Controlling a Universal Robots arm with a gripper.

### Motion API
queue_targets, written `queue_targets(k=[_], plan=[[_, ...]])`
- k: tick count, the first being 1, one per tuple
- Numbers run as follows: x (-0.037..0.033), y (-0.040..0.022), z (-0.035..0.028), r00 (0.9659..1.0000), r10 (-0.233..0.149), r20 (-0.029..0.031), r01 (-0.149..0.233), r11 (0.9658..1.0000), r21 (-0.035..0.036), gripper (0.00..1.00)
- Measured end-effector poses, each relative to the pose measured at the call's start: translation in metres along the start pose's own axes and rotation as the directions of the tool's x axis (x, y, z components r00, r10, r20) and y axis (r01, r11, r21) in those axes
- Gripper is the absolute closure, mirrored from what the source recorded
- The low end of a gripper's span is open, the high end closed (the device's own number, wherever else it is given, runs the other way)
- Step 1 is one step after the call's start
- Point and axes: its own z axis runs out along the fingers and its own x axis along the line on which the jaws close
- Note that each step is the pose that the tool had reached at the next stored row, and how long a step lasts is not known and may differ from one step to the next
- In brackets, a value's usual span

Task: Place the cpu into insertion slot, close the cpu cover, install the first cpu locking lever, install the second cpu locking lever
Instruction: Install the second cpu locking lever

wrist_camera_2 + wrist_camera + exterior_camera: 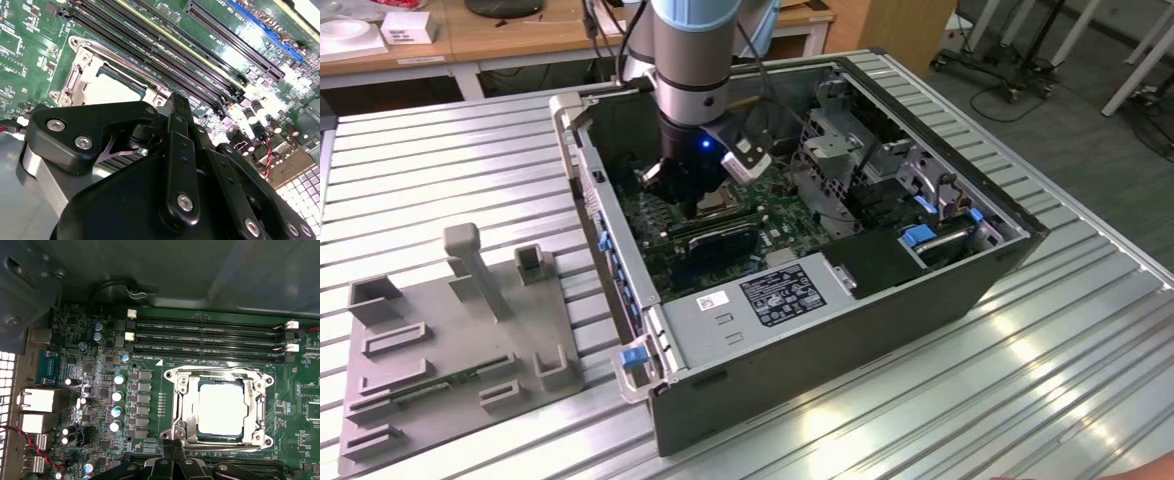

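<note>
With the cpu [221,407] seated under the cpu cover [218,407], the end effector [172,460], shut and empty, should press squarely.

The arm comes straight down into the open computer case [854,200], its grey wrist section upright above the green motherboard [774,215]. The black hand [698,203] points down just over the board, near the case's back wall. In the second wrist view its black linkage bars [177,165] lie close together.
</note>
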Motion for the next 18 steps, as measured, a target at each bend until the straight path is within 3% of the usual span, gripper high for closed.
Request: queue_targets(k=[12, 18], plan=[[-0.0169, 0.0009, 0.0007, 1.0000, 0.000, 0.0001, 0.000, 1.0000, -0.0001, 0.90], [-0.0175, 0.0025, 0.0008, 1.0000, 0.000, 0.0002, 0.000, 1.0000, -0.0018, 0.90]])
